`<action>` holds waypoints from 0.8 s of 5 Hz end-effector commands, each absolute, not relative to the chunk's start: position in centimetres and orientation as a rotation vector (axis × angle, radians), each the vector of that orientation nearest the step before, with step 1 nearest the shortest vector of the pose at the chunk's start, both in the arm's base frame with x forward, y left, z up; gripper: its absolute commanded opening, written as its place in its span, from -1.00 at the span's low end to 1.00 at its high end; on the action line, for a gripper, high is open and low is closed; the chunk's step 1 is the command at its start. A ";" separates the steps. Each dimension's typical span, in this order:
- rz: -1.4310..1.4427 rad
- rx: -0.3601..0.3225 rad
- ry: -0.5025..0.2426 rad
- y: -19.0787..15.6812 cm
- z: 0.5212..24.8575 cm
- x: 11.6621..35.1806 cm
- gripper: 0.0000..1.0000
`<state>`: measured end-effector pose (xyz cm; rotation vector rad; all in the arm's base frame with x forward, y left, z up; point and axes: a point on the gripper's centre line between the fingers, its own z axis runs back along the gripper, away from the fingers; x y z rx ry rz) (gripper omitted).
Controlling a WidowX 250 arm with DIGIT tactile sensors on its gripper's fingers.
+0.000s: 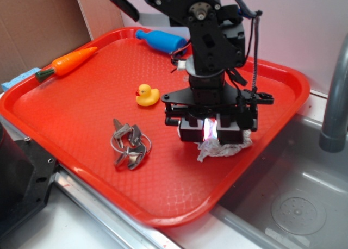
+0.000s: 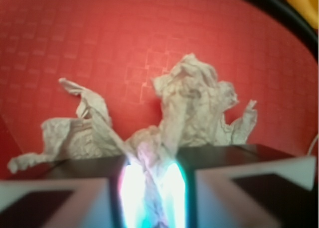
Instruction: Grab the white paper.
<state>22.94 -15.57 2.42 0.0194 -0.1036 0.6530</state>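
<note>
The white paper (image 1: 222, 147) is a crumpled wad lying on the red tray (image 1: 81, 102), right of centre. My gripper (image 1: 209, 131) stands straight down over it, its jaws closing on a fold of the paper. In the wrist view the paper (image 2: 189, 108) spreads out to both sides beyond my gripper (image 2: 152, 188), and a strip of it sits between the two glowing pads (image 2: 130, 188). The rest of the paper rests on the tray.
A yellow rubber duck (image 1: 147, 94) sits left of the gripper. A grey key bunch (image 1: 129, 143) lies front left. A toy carrot (image 1: 68, 62) and a blue bottle-shaped toy (image 1: 162, 40) lie at the tray's far side. A sink (image 1: 296, 205) and a grey faucet pipe (image 1: 336, 97) stand to the right.
</note>
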 end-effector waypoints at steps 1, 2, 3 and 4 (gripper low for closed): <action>0.559 -0.025 -0.072 -14.1 3.9 23.2 -1.00; 0.353 -0.033 -0.025 -12.8 7.3 23.2 -1.00; 0.198 -0.081 0.006 -11.0 10.5 23.1 -1.00; 0.140 -0.062 -0.013 -8.6 13.8 22.3 -1.00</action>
